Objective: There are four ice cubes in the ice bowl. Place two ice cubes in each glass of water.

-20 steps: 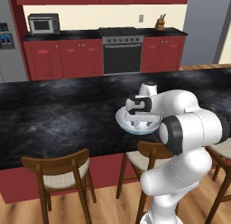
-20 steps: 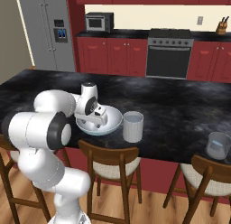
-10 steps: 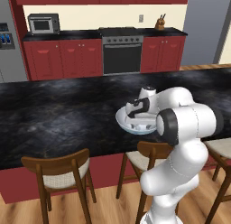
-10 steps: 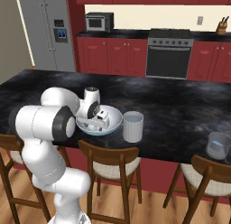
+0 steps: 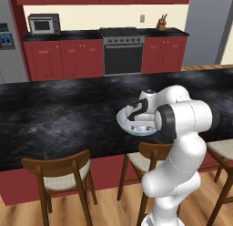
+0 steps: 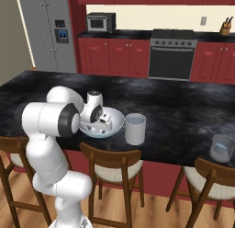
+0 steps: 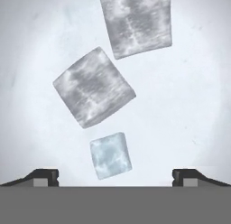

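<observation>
Now that the arm has folded down lower than it was a second ago, the gripper (image 7: 115, 175) is dipped right inside the ice bowl (image 5: 122, 122), and that's basically the whole change from where I'm standing. The elbow has swung forward and the hand has sunk towards the bowl's floor. Nothing else on the counter has shifted.

Looking along the hand, the jaws are spread as wide as they go with nothing between them. Three ice cubes show on the bowl's pale floor: a small bluish cube (image 7: 110, 155) lying just ahead of the gap between the fingertips, a bigger grey cube (image 7: 94, 87) beyond it, and another grey cube (image 7: 136, 22) further on, towards the far wall of the bowl. The two nearer ones sit close together but they don't touch.

So my read: this is the lineup for the next pick, one cube has left the bowl already as far as I can see, and the bluish one looks like the target.

The nearer glass of water (image 6: 135, 128) stands just beside the bowl, on its right. The second glass of water (image 6: 222, 148) is well apart from the bowl, further right along the counter's front edge.
</observation>
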Motion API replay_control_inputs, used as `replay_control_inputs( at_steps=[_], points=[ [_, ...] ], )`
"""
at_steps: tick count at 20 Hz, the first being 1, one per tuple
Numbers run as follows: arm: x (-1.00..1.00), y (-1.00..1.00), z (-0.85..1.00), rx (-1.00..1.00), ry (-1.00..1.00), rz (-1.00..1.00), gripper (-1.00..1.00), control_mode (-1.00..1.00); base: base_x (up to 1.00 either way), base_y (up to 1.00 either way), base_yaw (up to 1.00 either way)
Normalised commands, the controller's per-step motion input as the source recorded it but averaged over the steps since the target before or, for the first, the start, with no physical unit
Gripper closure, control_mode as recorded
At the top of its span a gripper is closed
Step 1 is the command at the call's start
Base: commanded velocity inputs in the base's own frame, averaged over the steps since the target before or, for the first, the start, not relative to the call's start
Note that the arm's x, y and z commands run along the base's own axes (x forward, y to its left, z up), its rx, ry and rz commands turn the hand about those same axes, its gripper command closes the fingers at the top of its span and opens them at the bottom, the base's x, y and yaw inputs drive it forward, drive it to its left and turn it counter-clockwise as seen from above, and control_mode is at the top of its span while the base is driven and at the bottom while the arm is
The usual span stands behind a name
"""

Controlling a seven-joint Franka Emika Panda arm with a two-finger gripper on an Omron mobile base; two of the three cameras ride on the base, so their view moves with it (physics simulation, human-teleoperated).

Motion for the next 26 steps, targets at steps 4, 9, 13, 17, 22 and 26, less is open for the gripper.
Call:
replay_control_inputs(
  at_steps=[4, 9, 13, 17, 22, 26],
  points=[
    [0.15, 0.0, -0.15, 0.0, -0.02, 0.0, -1.0, -1.0, 0.0, 0.0, 0.0],
    [0.12, 0.0, -0.15, 0.0, -0.01, 0.0, -1.0, -1.0, 0.0, 0.0, 0.0],
    [-0.02, 0.0, -0.17, 0.0, 0.0, 0.0, 1.0, -1.0, 0.0, 0.0, 0.0],
    [-0.01, 0.0, -0.25, 0.0, 0.0, 0.0, 1.0, -1.0, 0.0, 0.0, 0.0],
    [-0.08, 0.0, -0.22, 0.0, 0.0, 0.0, 1.0, -1.0, 0.0, 0.0, 0.0],
    [-0.12, 0.0, -0.11, 0.0, 0.0, 0.0, 1.0, -1.0, 0.0, 0.0, 0.0]
  ],
)
